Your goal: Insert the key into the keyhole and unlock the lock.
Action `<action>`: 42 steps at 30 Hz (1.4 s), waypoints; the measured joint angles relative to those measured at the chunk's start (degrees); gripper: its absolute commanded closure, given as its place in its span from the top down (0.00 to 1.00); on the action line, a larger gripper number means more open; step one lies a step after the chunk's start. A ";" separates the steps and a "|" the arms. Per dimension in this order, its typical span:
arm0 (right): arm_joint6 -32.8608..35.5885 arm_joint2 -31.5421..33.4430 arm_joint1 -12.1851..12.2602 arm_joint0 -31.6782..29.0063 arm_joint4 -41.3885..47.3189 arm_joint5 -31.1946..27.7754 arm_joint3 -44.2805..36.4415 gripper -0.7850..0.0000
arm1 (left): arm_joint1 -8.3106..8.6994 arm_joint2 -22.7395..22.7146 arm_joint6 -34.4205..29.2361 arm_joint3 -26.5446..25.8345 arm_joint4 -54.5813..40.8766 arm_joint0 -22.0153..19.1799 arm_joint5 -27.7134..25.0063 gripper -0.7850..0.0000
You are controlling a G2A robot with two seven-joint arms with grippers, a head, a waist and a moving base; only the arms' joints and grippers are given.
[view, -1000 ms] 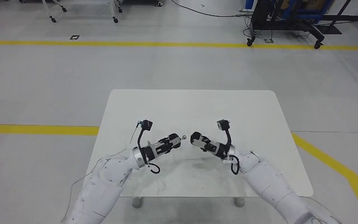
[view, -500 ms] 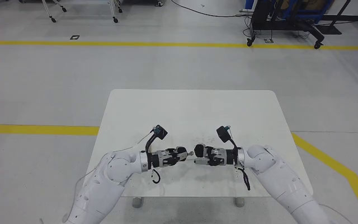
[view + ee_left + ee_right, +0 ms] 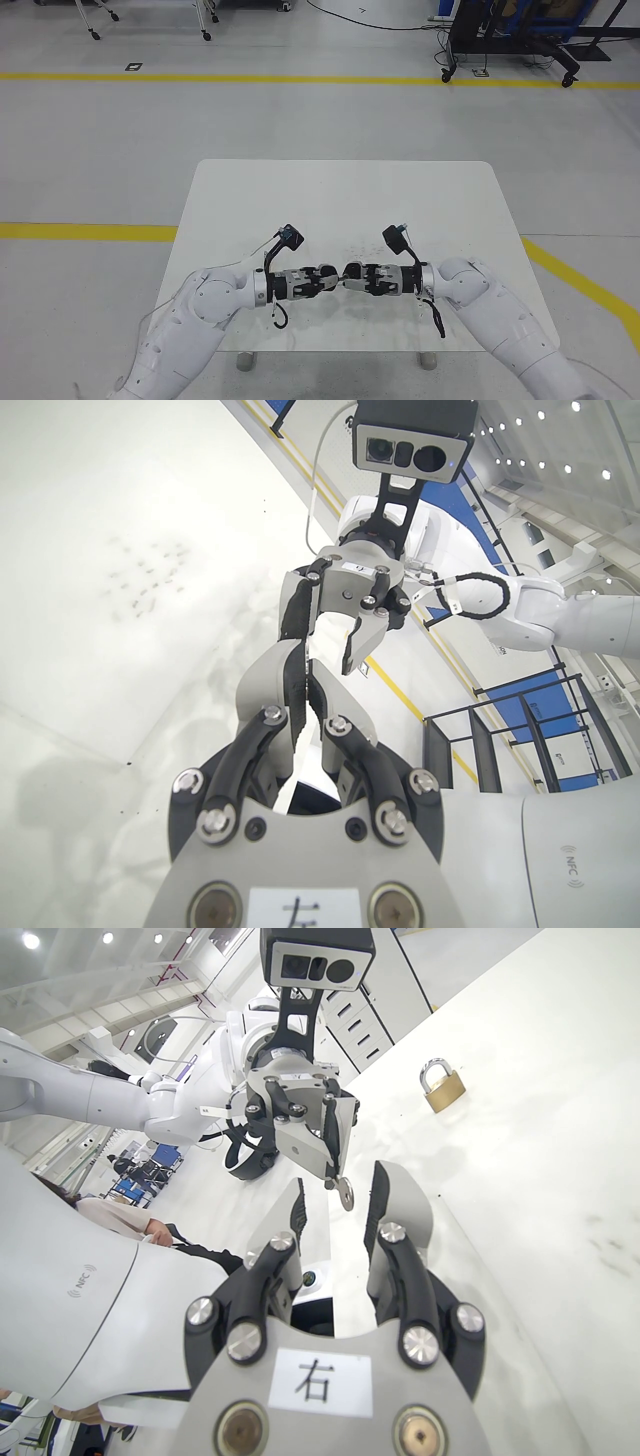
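Note:
My left gripper (image 3: 331, 1179) is shut on a small silver key (image 3: 345, 1193), whose round head sticks out past the fingertips. My right gripper (image 3: 340, 1203) faces it, open, with the key's head between its two fingers and touching neither. In the top view the left gripper (image 3: 334, 277) and the right gripper (image 3: 351, 274) meet tip to tip above the table's front half. From the left wrist view, my left gripper (image 3: 306, 670) points into the open right gripper (image 3: 325, 652). A brass padlock (image 3: 442, 1085) with a silver shackle lies flat on the table, beyond both grippers.
The white table (image 3: 300, 200) carries a patch of small dark scuff marks (image 3: 358, 245) just behind the grippers. Its front edge (image 3: 330, 350) runs close below both forearms.
Both arms have come down toward the table's front and turned to face each other. The gap between the grippers has closed, so the key now sits between the right fingers.

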 measured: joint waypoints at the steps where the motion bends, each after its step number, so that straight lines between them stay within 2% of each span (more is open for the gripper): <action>1: 0.04 -0.12 0.02 0.09 0.08 0.01 0.05 0.18 | 0.03 0.01 0.14 0.02 0.00 -0.02 -0.09 0.00; 5: 0.23 -0.75 0.11 0.45 0.23 -0.02 0.09 0.00 | 0.18 0.07 0.62 -0.01 -0.28 -0.03 -0.49 0.00; 13: -0.23 -1.41 0.30 0.79 0.06 0.28 -0.12 0.00 | 0.45 0.45 0.41 0.25 -0.01 -0.49 -0.58 0.00; 14: -0.33 -1.47 0.33 0.84 -0.02 0.29 -0.08 0.00 | 0.49 0.43 0.76 0.29 0.16 -0.52 -0.43 0.39; 15: -0.42 -1.52 0.36 0.86 -0.09 0.28 -0.05 0.00 | 0.51 0.39 1.15 0.29 0.23 -0.50 -0.32 1.00; 22: -3.38 -1.14 0.50 0.49 -0.04 -0.11 0.72 0.00 | 0.75 -1.11 6.17 -0.19 1.90 -0.06 0.50 1.00; 29: -10.71 3.57 1.51 -2.88 0.66 -0.10 0.01 0.00 | 0.74 -1.10 6.00 -0.19 1.91 -0.05 0.49 1.00; 34: -10.68 3.69 1.52 -2.92 0.75 -0.10 -0.04 0.00 | 0.72 -0.81 6.06 -0.62 2.23 0.05 0.55 1.00; 38: -10.68 3.68 1.52 -2.92 0.74 -0.10 -0.03 0.00 | 0.95 -0.24 6.64 -6.81 10.09 0.78 4.46 1.00; 42: -10.69 3.68 1.51 -2.92 0.74 -0.10 -0.04 0.00 | 2.34 -4.27 6.66 -16.77 24.16 5.11 12.94 1.00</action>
